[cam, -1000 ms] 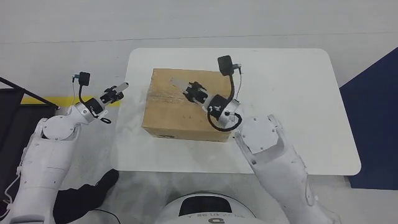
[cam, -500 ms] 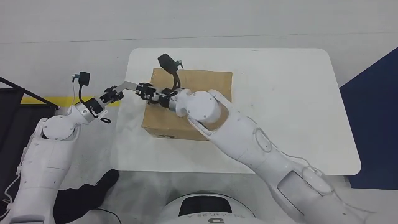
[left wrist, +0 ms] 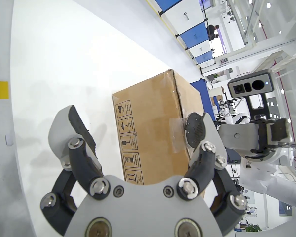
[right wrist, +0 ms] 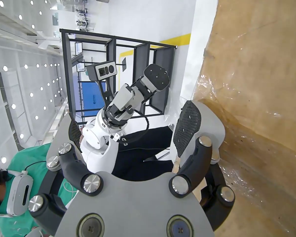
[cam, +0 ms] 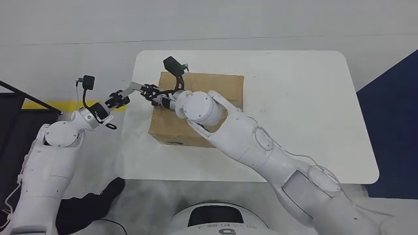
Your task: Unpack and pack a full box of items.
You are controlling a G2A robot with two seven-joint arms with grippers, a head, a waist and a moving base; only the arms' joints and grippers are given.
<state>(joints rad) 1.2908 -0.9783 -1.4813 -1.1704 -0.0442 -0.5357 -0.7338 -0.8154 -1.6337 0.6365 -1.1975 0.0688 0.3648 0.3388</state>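
A closed brown cardboard box [cam: 230, 86] sealed with clear tape stands on the white table [cam: 300, 104]. My right arm lies across its top. My right gripper [cam: 139, 88] hangs open just past the box's left edge, with one finger beside the taped box top [right wrist: 256, 75] and nothing between the fingers [right wrist: 187, 124]. My left gripper [cam: 126, 94] is open off the table's left side, pointing at the box's printed end face [left wrist: 148, 124] from a short way off. The two grippers almost meet; the left wrist view shows the right gripper [left wrist: 261, 134] by the box's upper corner.
A black shelf frame [cam: 13, 104] stands on the floor to the left. A blue panel [cam: 398, 124] rises at the right. The table's right half [cam: 307, 91] is bare white surface.
My right arm swung from the middle of the box top to its left edge, ending close to the left gripper. The left arm and the box stayed put.
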